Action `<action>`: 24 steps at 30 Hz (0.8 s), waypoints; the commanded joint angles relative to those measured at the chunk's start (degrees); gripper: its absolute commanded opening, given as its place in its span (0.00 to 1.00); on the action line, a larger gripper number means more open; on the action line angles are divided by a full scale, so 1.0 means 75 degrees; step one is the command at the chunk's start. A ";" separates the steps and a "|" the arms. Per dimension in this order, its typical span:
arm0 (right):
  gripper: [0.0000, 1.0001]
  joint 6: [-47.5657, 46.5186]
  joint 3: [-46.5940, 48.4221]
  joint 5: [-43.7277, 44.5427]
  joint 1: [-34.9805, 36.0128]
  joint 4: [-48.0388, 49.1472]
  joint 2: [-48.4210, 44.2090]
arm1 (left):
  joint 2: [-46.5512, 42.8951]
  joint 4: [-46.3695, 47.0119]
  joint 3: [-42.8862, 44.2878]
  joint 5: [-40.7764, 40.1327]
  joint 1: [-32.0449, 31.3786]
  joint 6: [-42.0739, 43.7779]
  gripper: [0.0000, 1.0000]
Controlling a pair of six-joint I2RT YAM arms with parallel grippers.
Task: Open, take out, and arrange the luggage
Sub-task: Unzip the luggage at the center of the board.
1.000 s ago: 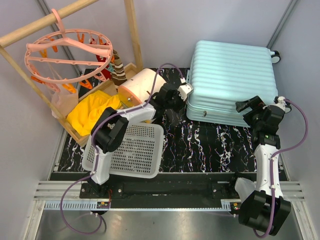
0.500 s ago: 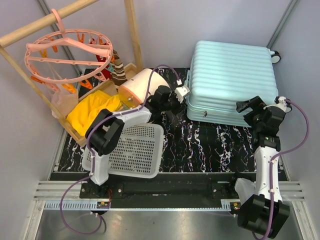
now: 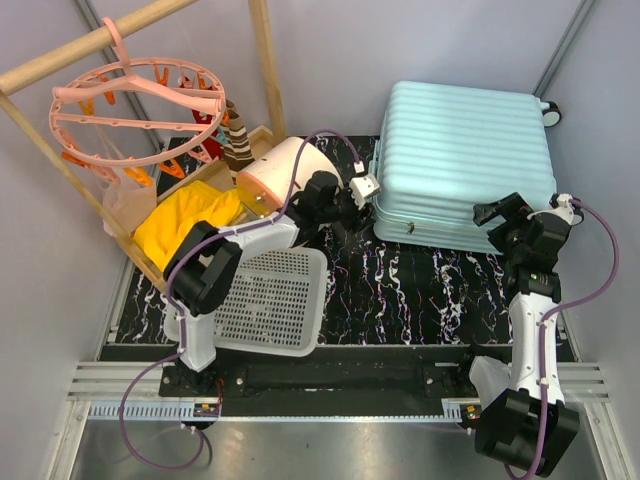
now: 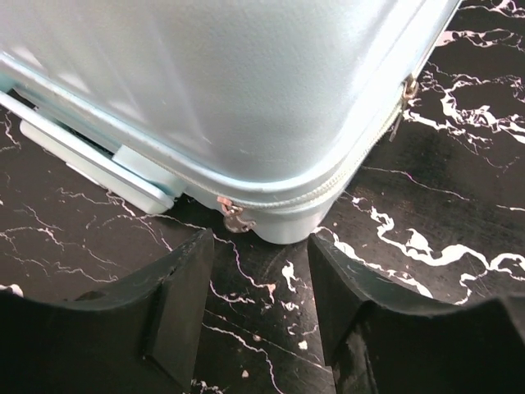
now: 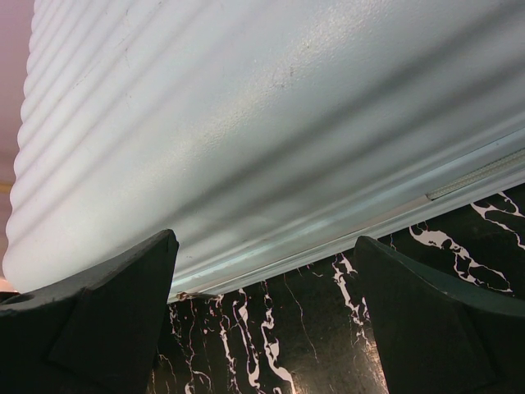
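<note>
Closed luggage (image 3: 463, 165) lies far right on the black marbled desk (image 3: 430, 292), grey walls (image 3: 330, 60) around; both arms' jaws spread.

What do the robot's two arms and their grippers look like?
The left arm and right arm are built of white links joined by bulky black joints, each trailed by a looping purple cable. The left gripper and right gripper have broad black fingers.

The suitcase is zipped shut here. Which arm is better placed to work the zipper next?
Probably left. The left fingers stand open at the luggage corner, a zipper pull just ahead between them. The right fingers face the long ribbed side.
</note>
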 commanded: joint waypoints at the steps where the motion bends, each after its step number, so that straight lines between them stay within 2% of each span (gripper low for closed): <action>1: 1.00 -0.0077 0.0126 0.0045 -0.0045 0.0127 -0.0130 | 0.0239 0.0358 0.0688 -0.0023 0.0100 0.0175 0.53; 8: 1.00 -0.0077 0.0114 0.0033 -0.0045 0.0115 -0.0142 | 0.0627 0.0042 0.1217 0.0036 0.0111 0.0268 0.44; 14: 1.00 -0.0089 0.0102 0.0033 -0.0045 0.0138 -0.0130 | 0.0627 -0.0052 0.1065 0.0480 0.0111 0.0468 0.40; 18: 1.00 -0.0077 0.0114 -0.0002 -0.0045 0.0173 -0.0131 | 0.0756 -0.0369 0.1252 0.0773 0.0111 0.0608 0.34; 21: 1.00 -0.0077 0.0114 0.0021 -0.0045 0.0173 -0.0177 | 0.0779 -0.0369 0.1217 0.0763 0.0111 0.0644 0.23; 24: 1.00 -0.0065 0.0114 0.0022 -0.0045 0.0162 -0.0201 | 0.0803 -0.0462 0.1311 0.0727 0.0123 0.0714 0.20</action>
